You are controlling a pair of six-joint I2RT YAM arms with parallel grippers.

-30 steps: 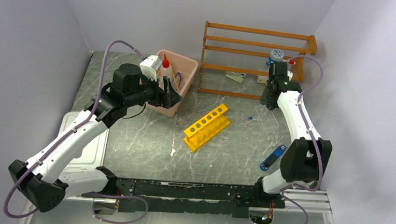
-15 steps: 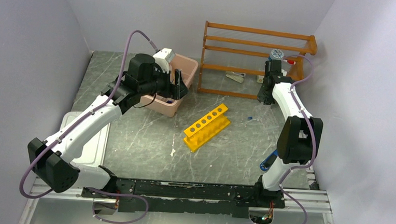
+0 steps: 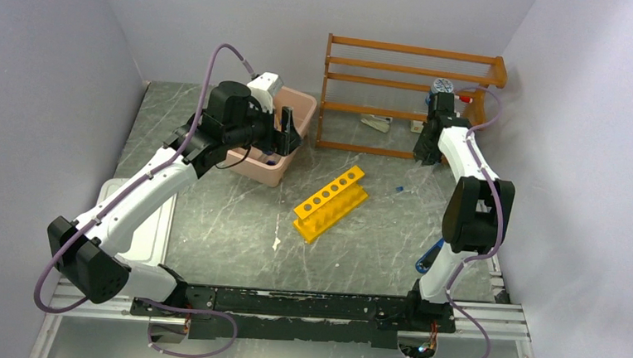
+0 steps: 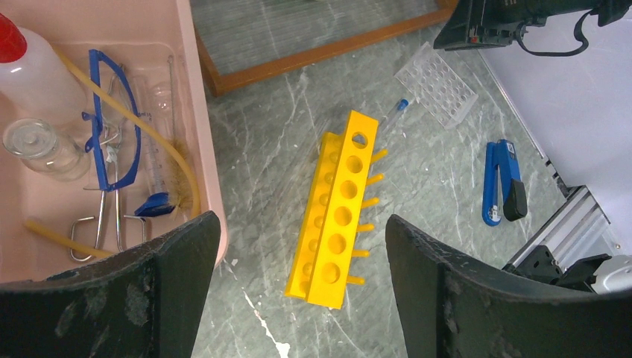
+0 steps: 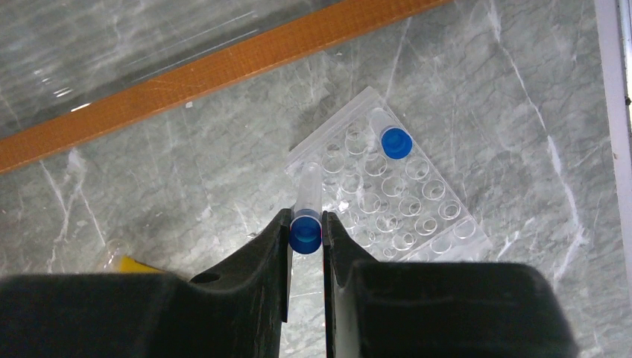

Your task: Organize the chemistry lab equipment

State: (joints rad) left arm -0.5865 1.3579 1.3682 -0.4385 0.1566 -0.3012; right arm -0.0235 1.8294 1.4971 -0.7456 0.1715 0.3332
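Right wrist, right end effector (image 5: 305,221) pinching blue-capped tube (image 5: 307,207)

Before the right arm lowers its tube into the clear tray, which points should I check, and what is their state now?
1. Grip: the right gripper is shut on the blue-capped tube: ok.
2. Tube above the clear tray: ok, over its corner.
3. Tube lined up with one well: cannot tell.
4. Free wells available: ok; only a second tube stands there.
5. The left gripper open, far from the tray: ok.
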